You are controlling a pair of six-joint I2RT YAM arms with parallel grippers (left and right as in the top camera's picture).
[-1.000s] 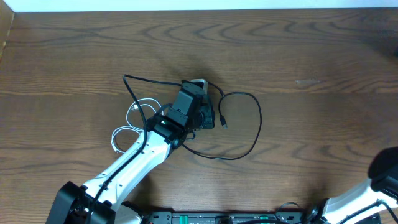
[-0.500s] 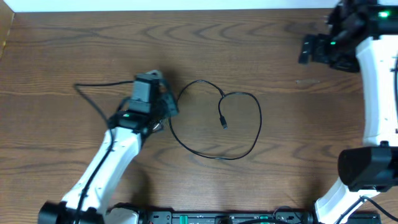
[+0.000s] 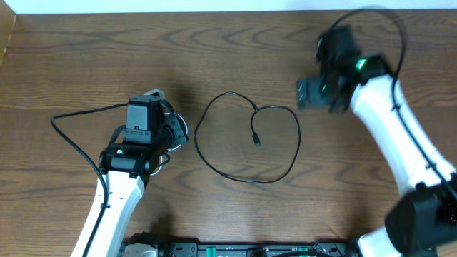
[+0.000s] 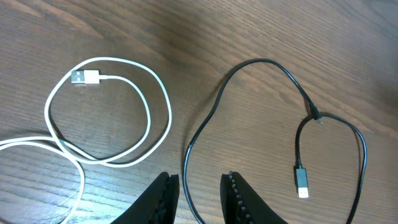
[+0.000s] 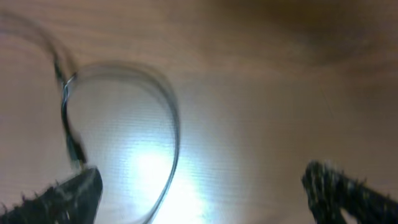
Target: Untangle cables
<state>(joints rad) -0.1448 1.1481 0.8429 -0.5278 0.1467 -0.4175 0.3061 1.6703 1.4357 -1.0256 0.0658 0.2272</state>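
Hovering low over the wooden worktop (image 3: 86, 57), left claw (image 4: 198, 179) has its jaws parted only a little. The black cable (image 4: 311, 112) lies on the worktop below, seen through that gap, close to the left-hand finger, not visibly pinched. White cable (image 4: 168, 112) lies just left of it in a flat loop, USB plug (image 4: 85, 76) at the loop's far-left, tail trailing off left. No crossing between the two cords seen. Black cable makes a wide loop mid-worktop, crossing itself on the far side, small plug (image 4: 301, 186) lying inside. Right claw (image 5: 199, 177) hangs by the loop's far-right, jaws spread wide, nothing between them; its view is blurred.
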